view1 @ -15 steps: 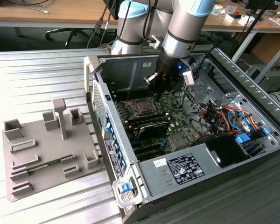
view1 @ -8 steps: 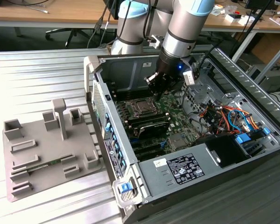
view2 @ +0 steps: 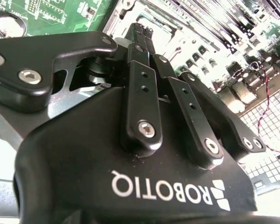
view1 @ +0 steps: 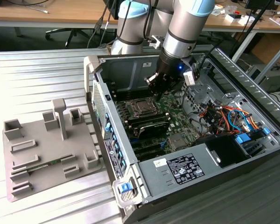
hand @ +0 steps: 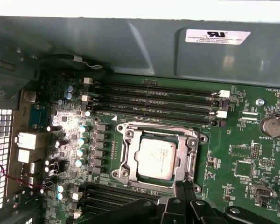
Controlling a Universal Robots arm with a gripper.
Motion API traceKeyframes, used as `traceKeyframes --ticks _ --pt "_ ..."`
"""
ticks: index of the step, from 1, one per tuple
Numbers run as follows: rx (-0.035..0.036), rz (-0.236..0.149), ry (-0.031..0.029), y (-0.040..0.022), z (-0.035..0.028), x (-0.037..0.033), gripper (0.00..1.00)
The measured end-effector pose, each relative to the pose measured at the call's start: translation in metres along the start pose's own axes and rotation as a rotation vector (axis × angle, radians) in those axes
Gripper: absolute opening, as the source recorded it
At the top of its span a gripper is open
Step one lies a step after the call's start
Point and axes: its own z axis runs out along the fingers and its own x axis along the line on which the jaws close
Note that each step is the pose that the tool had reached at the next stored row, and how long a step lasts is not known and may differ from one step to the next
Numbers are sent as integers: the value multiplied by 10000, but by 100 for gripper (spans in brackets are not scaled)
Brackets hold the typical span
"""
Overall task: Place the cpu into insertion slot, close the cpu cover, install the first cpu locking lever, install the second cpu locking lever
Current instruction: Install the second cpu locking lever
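The cpu (hand: 156, 158), its silvery-grey top facing up, lies seated in the insertion slot (hand: 130, 161) on the green motherboard (hand: 245, 154), with the cpu cover (hand: 189, 156) closed flat around it as a metal frame. In the exterior view the same socket (view1: 141, 108) shows as a pale square near the middle of the board. The gripper (hand: 185, 186) hangs just above the socket's edge, its black fingers (view2: 140, 35) drawn together at the tips with nothing visible between them; whether they touch a locking lever cannot be told. On the far side of the cpu from the gripper run four long black memory slots (hand: 154, 100), and more dark slots (hand: 102, 196) lie on the near side. One round coin battery (hand: 272, 126) sits on the board beyond the socket. All of this lies inside one open computer case (view1: 177, 168), laid on its side on a ribbed metal table (view1: 42, 74). Inside the case, away from the cpu, are a black power supply box (view1: 228, 149) and a bundle of orange and blue cables (view1: 228, 114). Beside the case on the table rests one grey fixture tray (view1: 42, 149) with several moulded pockets.
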Motion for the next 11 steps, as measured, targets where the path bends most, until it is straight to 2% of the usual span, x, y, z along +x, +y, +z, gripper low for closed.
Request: traceKeyframes --ticks 1,4,5,6,11 --pt "0 0 0 -3 0 0 11" --pt "0 0 0 -175 11 20 11" --pt "0 1 0 -208 38 24 11" --pt "0 1 0 -228 53 26 11" --pt "0 0 0 -250 71 28 11"
